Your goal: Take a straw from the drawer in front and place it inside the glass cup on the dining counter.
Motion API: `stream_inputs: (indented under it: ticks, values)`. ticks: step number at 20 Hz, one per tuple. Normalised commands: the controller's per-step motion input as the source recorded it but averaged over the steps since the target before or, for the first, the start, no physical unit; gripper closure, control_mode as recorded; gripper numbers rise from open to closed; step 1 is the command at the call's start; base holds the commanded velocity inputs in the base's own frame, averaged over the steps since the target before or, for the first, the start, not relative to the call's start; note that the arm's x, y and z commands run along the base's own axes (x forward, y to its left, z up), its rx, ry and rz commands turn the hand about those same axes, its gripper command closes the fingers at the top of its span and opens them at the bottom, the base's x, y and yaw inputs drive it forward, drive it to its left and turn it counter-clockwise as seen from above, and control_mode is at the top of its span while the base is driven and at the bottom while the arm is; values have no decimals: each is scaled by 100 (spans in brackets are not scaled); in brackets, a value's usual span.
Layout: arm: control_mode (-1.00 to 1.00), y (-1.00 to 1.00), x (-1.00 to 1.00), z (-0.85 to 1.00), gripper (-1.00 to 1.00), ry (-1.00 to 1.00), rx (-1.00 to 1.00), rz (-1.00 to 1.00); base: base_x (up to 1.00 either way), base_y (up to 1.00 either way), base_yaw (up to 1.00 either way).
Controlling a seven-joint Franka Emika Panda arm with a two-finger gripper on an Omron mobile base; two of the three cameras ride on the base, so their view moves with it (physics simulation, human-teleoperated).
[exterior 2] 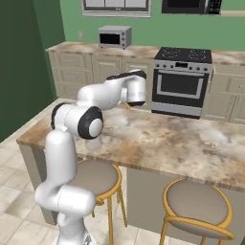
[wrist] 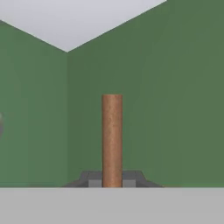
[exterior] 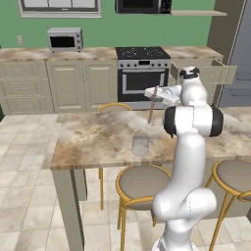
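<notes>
My gripper (exterior: 156, 89) is shut on the straw (exterior: 152, 105), a thin reddish-brown stick that hangs nearly upright from the fingers over the dining counter (exterior: 93, 139). The straw's lower end is above the marbled top, a little beyond and to the right of the glass cup (exterior: 140, 144). The cup stands upright near the counter's front edge. In the hand view the straw (wrist: 112, 135) rises from between the gripper's (wrist: 112, 181) fingertips against a green wall. The drawer (exterior: 223, 73) stands pulled open at the back right. In the right base view the arm hides the hand over the dining counter (exterior 2: 167, 139).
Two round stools (exterior: 142, 181) (exterior: 235, 176) stand under the counter's near edge, and a chair back (exterior: 113, 107) rises on its far side. A stove (exterior: 142, 73) and a toaster oven (exterior: 64, 39) line the back wall.
</notes>
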Motion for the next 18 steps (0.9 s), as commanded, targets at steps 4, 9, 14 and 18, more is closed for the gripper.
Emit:
stream_inputs:
  ticks: [4, 9, 14, 18]
  values:
    - [-100, 0, -7, 0, 100, -8, 12, 18, 0, 0, 0]
    - [-100, 0, -24, 0, 100, -13, 2, -4, 0, 0, 0]
    - [-100, 0, -36, 0, 100, -8, 0, -30, 0, 0, 0]
    - [-100, 0, -38, -1, 100, -6, 0, -41, 0, 0, 0]
